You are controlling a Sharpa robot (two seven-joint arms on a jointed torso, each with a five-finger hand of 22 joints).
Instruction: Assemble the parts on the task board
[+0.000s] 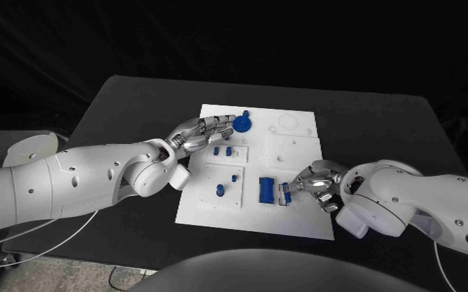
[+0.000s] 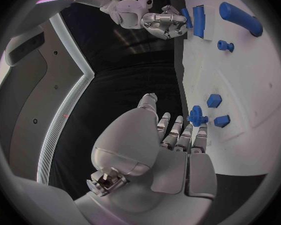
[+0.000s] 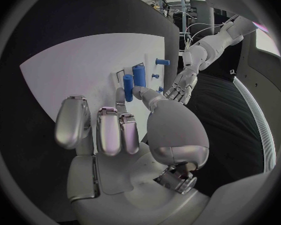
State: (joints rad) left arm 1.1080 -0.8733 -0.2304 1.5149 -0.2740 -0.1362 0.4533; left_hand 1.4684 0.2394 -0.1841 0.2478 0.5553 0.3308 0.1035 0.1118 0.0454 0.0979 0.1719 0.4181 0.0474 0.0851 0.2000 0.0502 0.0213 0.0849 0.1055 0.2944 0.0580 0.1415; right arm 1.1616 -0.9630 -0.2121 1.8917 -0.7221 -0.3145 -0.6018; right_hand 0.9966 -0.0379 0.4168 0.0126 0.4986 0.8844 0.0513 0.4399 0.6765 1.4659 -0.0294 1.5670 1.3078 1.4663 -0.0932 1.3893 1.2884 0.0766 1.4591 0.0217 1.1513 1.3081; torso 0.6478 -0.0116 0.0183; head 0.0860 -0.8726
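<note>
- Black bench (image 1: 127, 103) is carrying our white task board (image 1: 293, 163); blue parts (image 1: 266, 190) are lying on it
- Our left hand (image 1: 200, 132) is near a blue gear (image 1: 241, 125), fingers spread; it is not holding it
- Our right hand (image 1: 317, 182) is partly closed on a blue bar, beside the other parts

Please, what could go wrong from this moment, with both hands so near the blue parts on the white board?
The left hand reaches at the blue gear; it may slip or land tilted. Its fingers could also knock the small blue blocks nearby. The right hand is partly closed on one of the blue bars on the task board and might shift them.
</note>
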